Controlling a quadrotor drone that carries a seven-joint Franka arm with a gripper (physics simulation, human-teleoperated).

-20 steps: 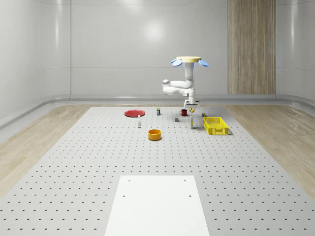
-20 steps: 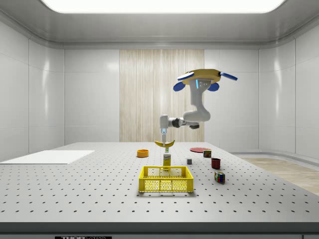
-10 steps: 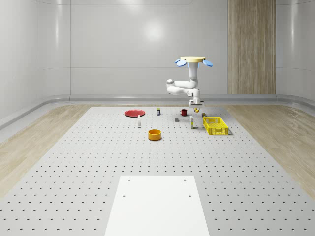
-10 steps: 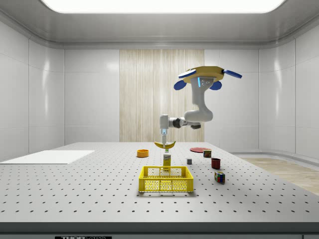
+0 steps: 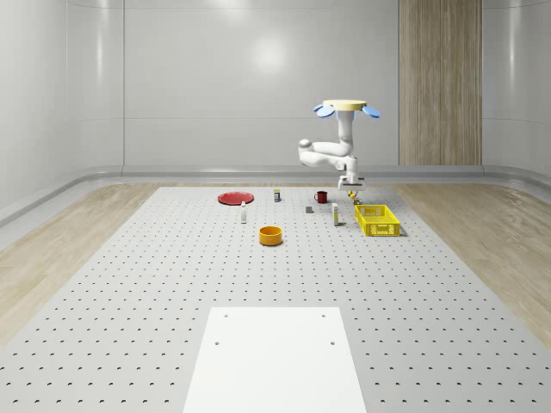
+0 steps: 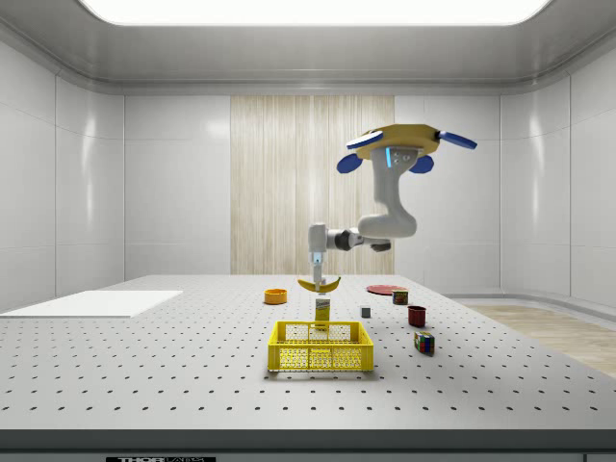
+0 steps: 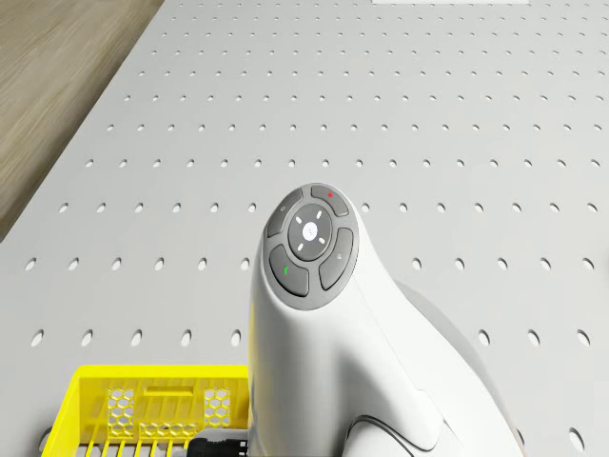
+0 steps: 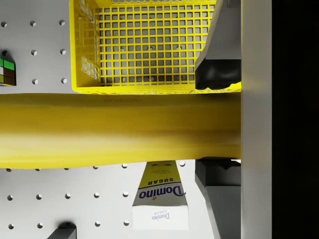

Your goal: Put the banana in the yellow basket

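**Banana held in the air beside the basket**

The drone hovers above the table, behind the basket as the side view shows it. Its arm bends down and forward, so the gripper hangs higher than the basket, over the gap between it and the sugar box that stands just behind the basket.

The gripper is clamped on the banana, which hangs crosswise under the fingers, ends curved upward. In the wrist view the banana lies across the frame between the two fingers, with the basket below it on one side and the sugar box on the other; the basket's mesh floor is bare. The banana is in the air, not yet over the basket's opening.

Near the basket, on the side view's right, stand a colour cube and a red mug. Farther behind the basket are an orange bowl, a red plate, a small grey block and a can.

In the drone view the arm rises over one end of the basket.
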